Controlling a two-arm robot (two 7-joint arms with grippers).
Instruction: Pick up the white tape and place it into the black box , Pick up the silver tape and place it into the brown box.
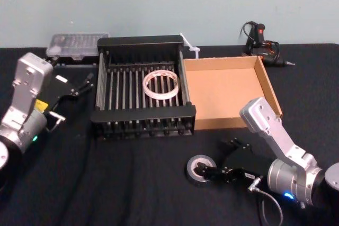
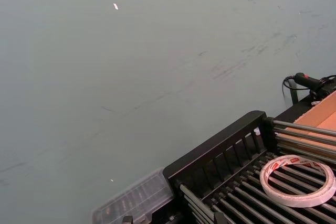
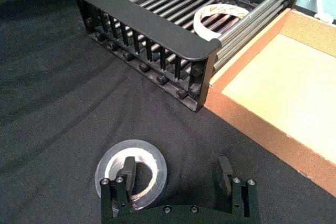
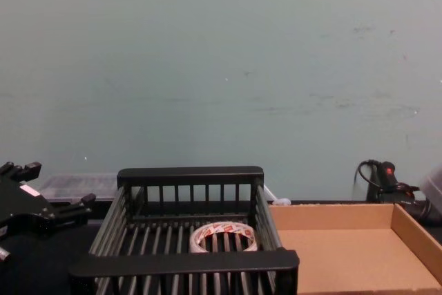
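Lower centre of the head view, the right gripper (image 1: 204,172) has its fingers apart, one finger hiding part of the silver tape (image 1: 197,165). The left gripper (image 1: 79,86) (upper left, beside the black box (image 1: 143,116)) has fingers spread; the white tape (image 1: 161,83) lies inside.

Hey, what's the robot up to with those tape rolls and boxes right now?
The whitish tape roll with red print already lies inside the black slatted crate. The right end effector is open on the black tablecloth, one finger inside the dull grey-silver tape roll, not yet gripping it. The shallow tan cardboard tray holds nothing so far. The left end effector is open, beside the crate's left wall.

Matt black cloth table (image 1: 132,183), glossy silver tape (image 3: 131,167), matt cardboard brown box (image 1: 222,91)
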